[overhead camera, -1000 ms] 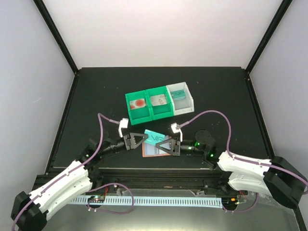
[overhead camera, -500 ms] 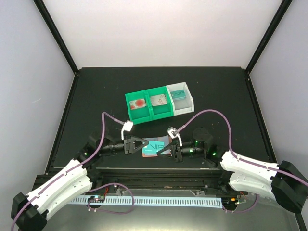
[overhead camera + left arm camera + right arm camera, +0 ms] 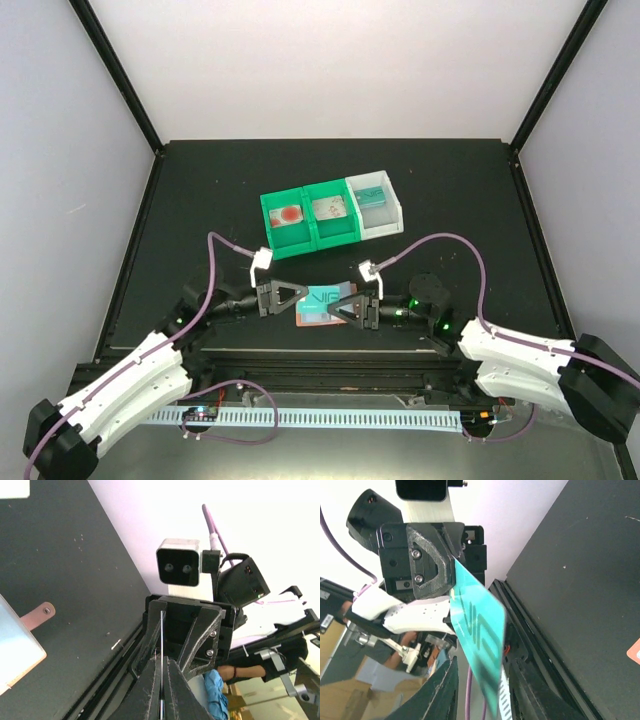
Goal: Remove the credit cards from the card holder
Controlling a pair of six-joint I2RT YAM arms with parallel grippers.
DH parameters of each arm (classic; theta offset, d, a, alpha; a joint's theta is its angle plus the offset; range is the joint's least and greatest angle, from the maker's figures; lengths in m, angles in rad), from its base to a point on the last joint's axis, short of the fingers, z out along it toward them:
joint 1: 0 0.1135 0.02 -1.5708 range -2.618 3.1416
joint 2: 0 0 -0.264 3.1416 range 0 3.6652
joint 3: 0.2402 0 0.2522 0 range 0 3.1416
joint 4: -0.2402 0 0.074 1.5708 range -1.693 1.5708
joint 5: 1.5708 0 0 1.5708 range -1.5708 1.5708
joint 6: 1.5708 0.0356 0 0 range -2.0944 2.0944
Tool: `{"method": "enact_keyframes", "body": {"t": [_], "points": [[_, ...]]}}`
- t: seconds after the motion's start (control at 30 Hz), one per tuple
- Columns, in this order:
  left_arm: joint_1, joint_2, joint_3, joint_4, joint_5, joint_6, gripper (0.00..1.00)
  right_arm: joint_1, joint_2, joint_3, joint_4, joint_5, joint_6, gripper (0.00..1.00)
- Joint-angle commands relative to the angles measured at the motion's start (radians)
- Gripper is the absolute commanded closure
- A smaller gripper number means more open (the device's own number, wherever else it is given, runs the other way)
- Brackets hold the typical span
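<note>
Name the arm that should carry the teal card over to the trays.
Left, likely: the left gripper is shut on the teal card; the right gripper stands open around it, not gripping.

The teal card (image 3: pixel 322 298), printed with dark striped lettering, hangs between the black left gripper (image 3: pixel 302 293) and black right gripper (image 3: pixel 335 308). Beneath them the card holder (image 3: pixel 312 320) shows salmon-brown edging around pale blue. Beyond their tips: two green trays (image 3: pixel 309 218), one white tray (image 3: pixel 398 212).

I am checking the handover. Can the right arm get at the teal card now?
Probably yes. The right fingers stand open on both sides of the teal card, which the left fingers pinch by its far end. Nothing seems to lie between them.
</note>
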Motion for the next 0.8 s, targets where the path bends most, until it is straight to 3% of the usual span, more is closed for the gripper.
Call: {"method": "enact_keyframes", "body": {"t": [0.0,0.33,0.77], "points": [[0.006,-0.006,-0.008,0.097,-0.081,-0.059,0.99,0.004,0.030,-0.048,0.243,0.101,0.174,0.72],[0.007,-0.064,-0.048,0.112,-0.221,-0.124,0.98,0.004,0.074,-0.107,0.410,0.189,0.281,0.78],[0.007,-0.084,-0.079,0.136,-0.246,-0.159,0.98,0.004,0.088,-0.072,0.354,0.220,0.263,0.77]]}}
